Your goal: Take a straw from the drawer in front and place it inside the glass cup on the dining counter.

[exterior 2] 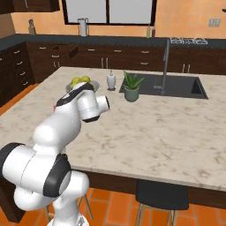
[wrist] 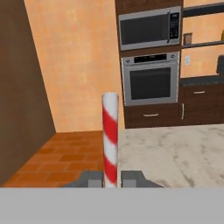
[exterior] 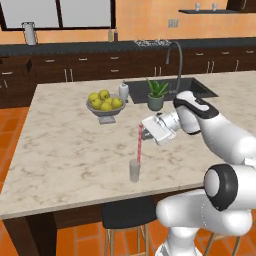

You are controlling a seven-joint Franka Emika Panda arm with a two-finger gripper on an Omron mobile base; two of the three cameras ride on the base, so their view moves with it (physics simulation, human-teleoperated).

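Red-striped straw [exterior: 139, 145] over glass cup [exterior: 134, 171]

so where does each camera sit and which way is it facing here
left base view: behind the arm's left, looking down across the beige marble dining counter; white arm at lower right, striped red-pink straw above the small clear glass cup.
right base view: behind its right, same counter; arm at lower left.
hand view: on the hand, facing the oven wall; fingers clamp the straw.
both base views share the yellow fruit bowl.
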